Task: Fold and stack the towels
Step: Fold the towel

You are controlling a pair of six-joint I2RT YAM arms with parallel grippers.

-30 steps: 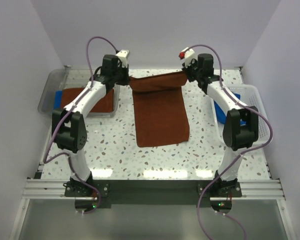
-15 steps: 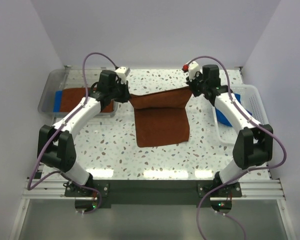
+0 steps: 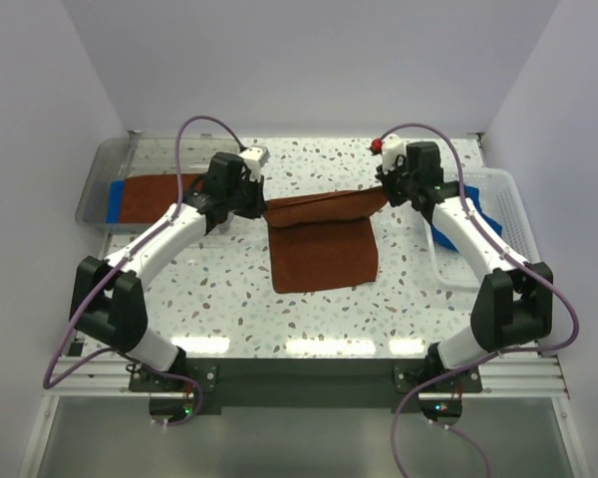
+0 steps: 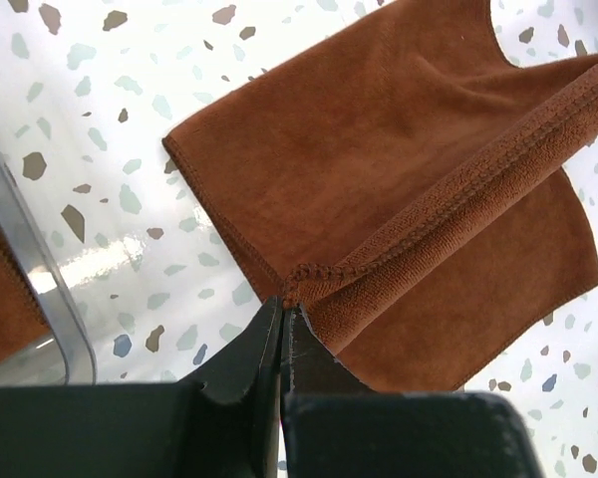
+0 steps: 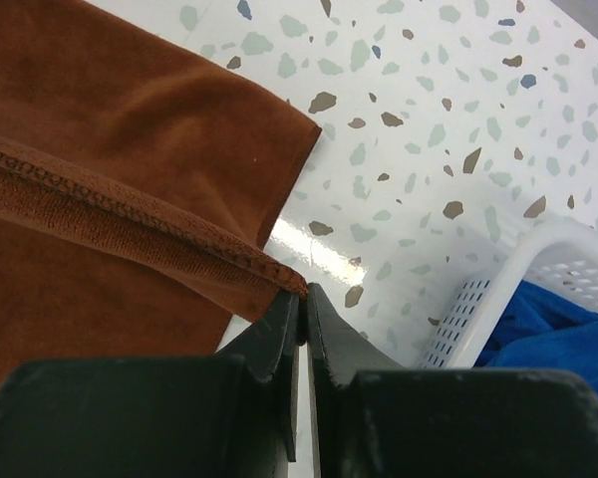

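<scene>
Pale plain walls enclose a white terrazzo-speckled table (image 3: 229, 289). The rust-brown terry towel (image 3: 324, 254) lies at table centre, its far edge lifted and doubled towards the near half. On the left gripper (image 4: 282, 304) and the right gripper (image 5: 304, 291) the jaws are closed, each pinching one corner of that edge.

Carry both corners forward level, keep the hem taut, and align it with the near edge before release.

The clear plastic tray (image 3: 92, 194), far left, holds a second rust-brown towel (image 3: 149, 194) and apparently a blue cloth (image 3: 115, 199). The white mesh basket (image 3: 516, 214), right, holds a bright blue towel (image 5: 553, 334).
</scene>
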